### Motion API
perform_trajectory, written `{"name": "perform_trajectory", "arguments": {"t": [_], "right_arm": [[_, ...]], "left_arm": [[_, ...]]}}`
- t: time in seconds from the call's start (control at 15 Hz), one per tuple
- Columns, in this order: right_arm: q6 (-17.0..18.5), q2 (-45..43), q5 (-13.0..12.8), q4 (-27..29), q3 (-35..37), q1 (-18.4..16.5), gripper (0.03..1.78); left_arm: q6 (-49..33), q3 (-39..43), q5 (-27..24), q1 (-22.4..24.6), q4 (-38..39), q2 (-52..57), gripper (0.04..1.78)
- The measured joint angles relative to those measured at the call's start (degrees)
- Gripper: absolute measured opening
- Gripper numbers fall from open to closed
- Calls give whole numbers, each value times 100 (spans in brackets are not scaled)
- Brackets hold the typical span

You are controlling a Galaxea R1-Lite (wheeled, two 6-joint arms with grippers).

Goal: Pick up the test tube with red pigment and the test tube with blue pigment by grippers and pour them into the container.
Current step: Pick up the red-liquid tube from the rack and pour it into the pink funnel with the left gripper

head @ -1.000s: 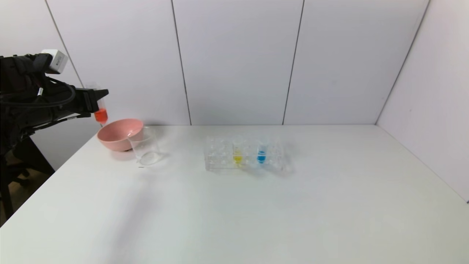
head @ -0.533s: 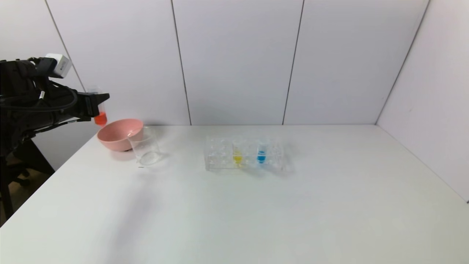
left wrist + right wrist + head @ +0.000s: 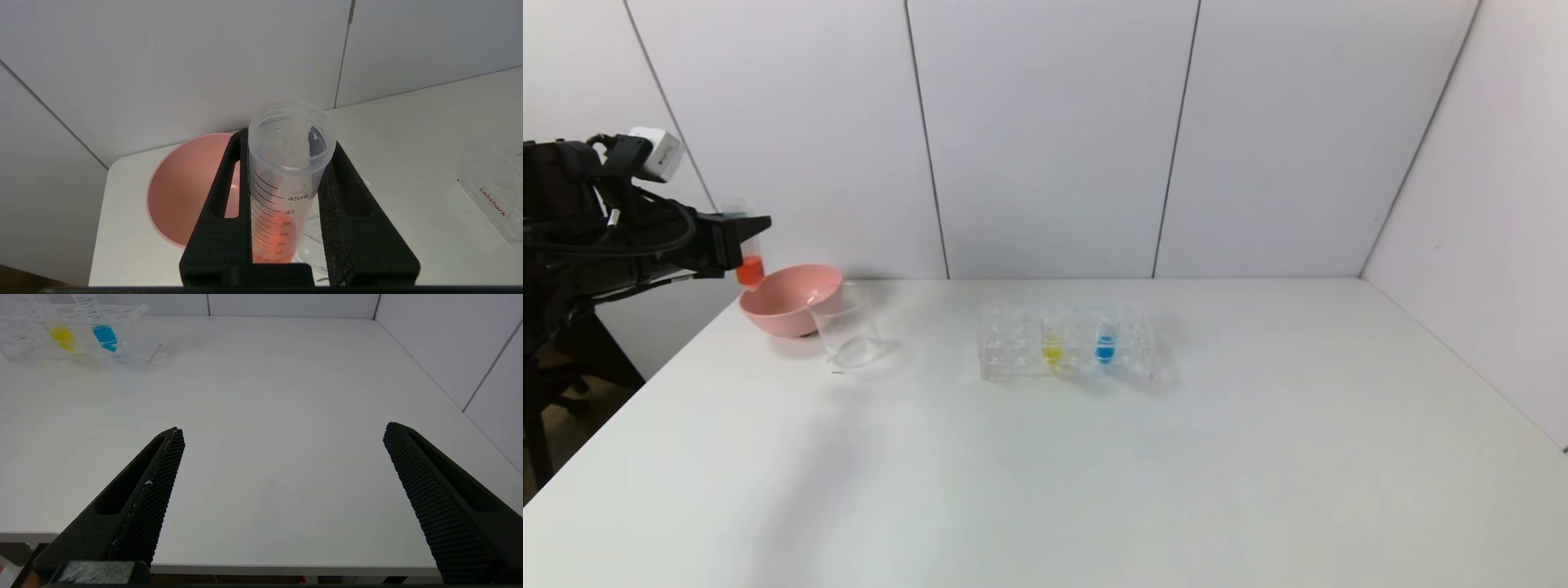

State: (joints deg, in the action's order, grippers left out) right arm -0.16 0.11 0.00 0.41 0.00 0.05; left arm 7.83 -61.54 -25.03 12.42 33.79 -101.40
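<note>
- The left end effector [image 3: 291, 192] is clamped on the test tube with red pigment [image 3: 749, 260], upright, just left of the container [image 3: 847, 327], above the pink bowl [image 3: 788, 300].
- The tube looks light, smooth and slippery; grip mid-body.
- The right end effector [image 3: 282, 502] hangs open, well right of the container.
</note>
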Motion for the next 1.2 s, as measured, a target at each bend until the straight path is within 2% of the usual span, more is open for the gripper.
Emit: {"name": "perform_trajectory", "arguments": {"t": [0.2, 0.6, 0.8, 1.0, 1.2], "right_arm": [[0, 0, 0, 0, 0, 0, 177], [0, -1, 0, 0, 0, 0, 177], [-2, 0, 0, 2, 0, 0, 177], [0, 0, 0, 2, 0, 5, 177], [0, 0, 0, 0, 0, 2, 177]], "left_arm": [[40, -1, -40, 4, -4, -45, 48], [184, -59, -540, 111, -56, -85, 48], [794, -336, -920, 240, -592, -111, 48], [1742, -811, -1097, 339, -1503, -162, 48], [2088, -1109, -1373, 351, -1649, -315, 48]]}}
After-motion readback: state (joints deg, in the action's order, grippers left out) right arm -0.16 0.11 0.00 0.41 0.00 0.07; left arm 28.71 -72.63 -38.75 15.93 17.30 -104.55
